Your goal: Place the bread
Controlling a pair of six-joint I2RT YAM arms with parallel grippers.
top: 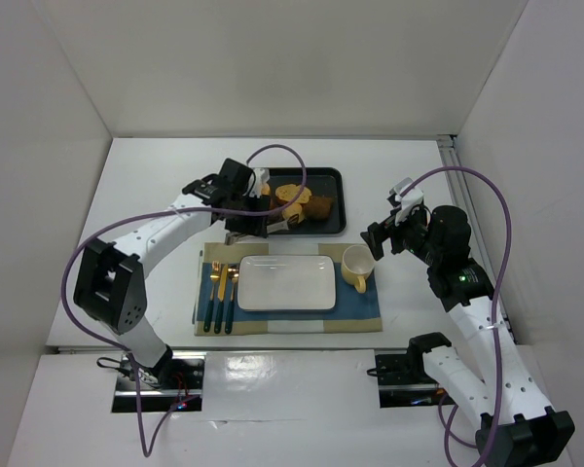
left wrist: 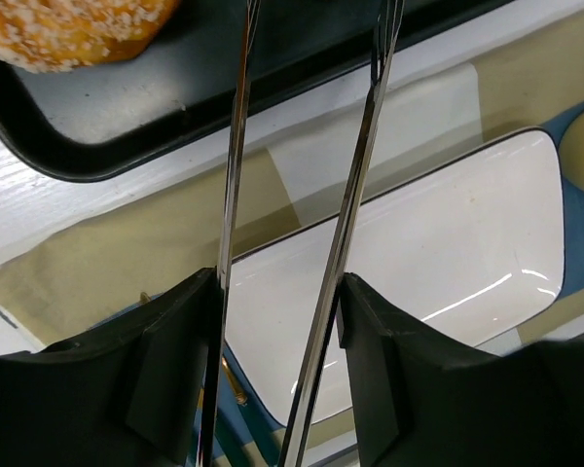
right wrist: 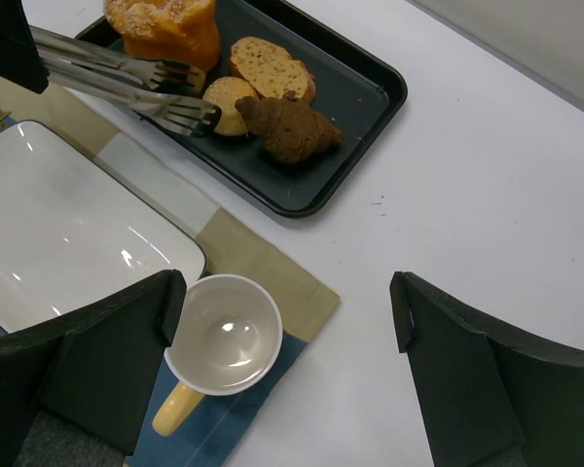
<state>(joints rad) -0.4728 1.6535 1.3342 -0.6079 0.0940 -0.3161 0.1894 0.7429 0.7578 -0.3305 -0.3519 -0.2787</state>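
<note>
Nearest my right wrist lens, the right gripper [right wrist: 287, 360] shows two blunt matte-black fingers spread wide with nothing between them, and a glossy yellow ceramic cup [right wrist: 224, 336] with a pale bowl and a stubby handle sits just by one finger. That cup stands on a blue-and-tan placemat [right wrist: 258, 263], just beside a smooth white rectangular plate [right wrist: 58, 214] with rounded corners and a thin dark rim. Placemat and plate lie midway along the tabletop's near edge. Beyond them, toward the middle of the far edge, is a shallow matte-black rectangular tray [right wrist: 360, 97]. On its floor I see the small round golden-tan bread bun [right wrist: 231, 105], flat-topped, finely grained and paler around its rim. It rests between a large orange sugar-crusted ruffled pastry [right wrist: 165, 24], an oval pale-tan speckled bread slice [right wrist: 268, 66] and a dark brown ridged croissant [right wrist: 290, 126] that touches it. Slim polished steel tongs [right wrist: 127, 83] with forked tips reach the bun's side nearest the pastry. The lower tip lies against its edge, and I cannot tell whether the bun is pinched. The left gripper [left wrist: 277, 292] is clamped on those tongs, its black plastic fingers pressing the two thin blades, which run apart from each other. From above, gold-headed cutlery with dark handles [top: 219, 287] lies on the placemat's left end.
</note>
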